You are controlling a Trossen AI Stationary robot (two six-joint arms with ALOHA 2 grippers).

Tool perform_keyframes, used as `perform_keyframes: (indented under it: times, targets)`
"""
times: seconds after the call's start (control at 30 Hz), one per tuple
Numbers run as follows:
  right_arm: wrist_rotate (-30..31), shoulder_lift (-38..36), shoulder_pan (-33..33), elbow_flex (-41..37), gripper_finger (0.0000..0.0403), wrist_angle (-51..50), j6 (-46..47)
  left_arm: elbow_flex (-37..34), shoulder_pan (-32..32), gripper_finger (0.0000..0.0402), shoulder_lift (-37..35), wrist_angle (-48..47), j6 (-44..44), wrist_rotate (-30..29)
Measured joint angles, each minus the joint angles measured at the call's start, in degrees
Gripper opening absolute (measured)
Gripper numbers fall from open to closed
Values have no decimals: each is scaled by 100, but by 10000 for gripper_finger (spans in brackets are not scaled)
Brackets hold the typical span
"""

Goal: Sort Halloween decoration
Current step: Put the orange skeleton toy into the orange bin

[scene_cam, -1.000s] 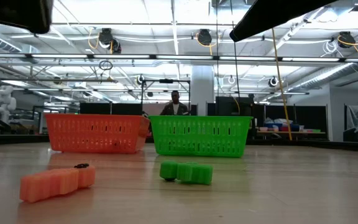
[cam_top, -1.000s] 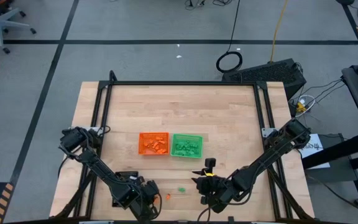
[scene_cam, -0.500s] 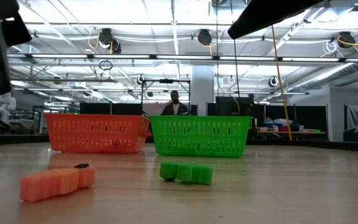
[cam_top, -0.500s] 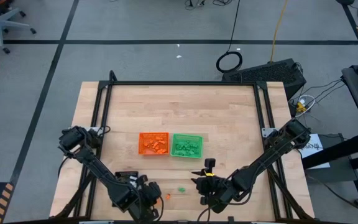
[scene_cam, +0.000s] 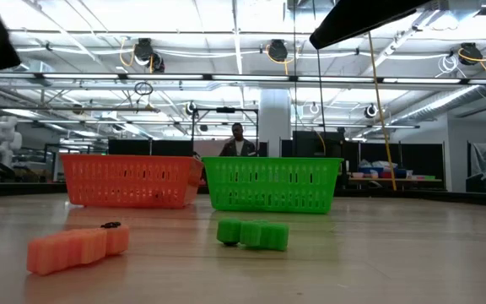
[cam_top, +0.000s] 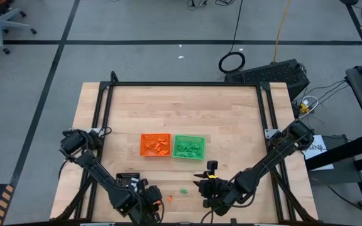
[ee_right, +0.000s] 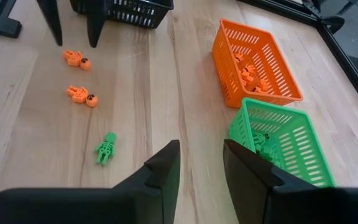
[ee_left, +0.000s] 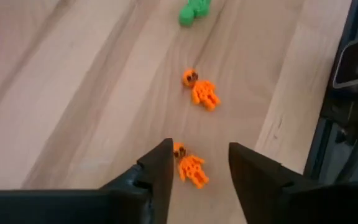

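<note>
Nearest, the left hand [ee_left: 197, 163] stands open, its fingers still above an orange skeleton [ee_left: 189, 165] on the counter [ee_left: 73, 93]; a second orange one [ee_left: 200, 90] lies beyond, then a green one [ee_left: 193, 9], cut off. Right hand [ee_right: 197, 163]: parted, empty.

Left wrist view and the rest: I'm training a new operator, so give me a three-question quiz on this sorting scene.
1. True or false: an orange figure lies on the table below the open fingers of the left gripper.
2. How many loose figures lie on the table outside the baskets? A) one B) three C) five
3. Fill in: the green figure belongs in the ____ basket.

Key: 1 true; 2 B, two orange and one green; 3 green.
</note>
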Motion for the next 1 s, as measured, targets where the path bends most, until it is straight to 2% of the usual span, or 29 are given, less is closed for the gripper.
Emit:
perform_keyframes:
  times: [0.17, 0.3, 0.87, 1.0]
  targets:
    - [0, 0, 0, 0, 107, 0, -49, -4, 4, 190, 178, -23, -243, 89]
    - [0, 0, 0, 0, 107, 2, -82, -4, 4, 197, 178, -19, -321, 10]
    - [0, 0, 0, 0, 107, 4, -161, -33, -15, 197, 513, -9, -451, 89]
    - [7, 0, 0, 0, 107, 6, -205, -33, -36, 167, 559, 124, -289, 89]
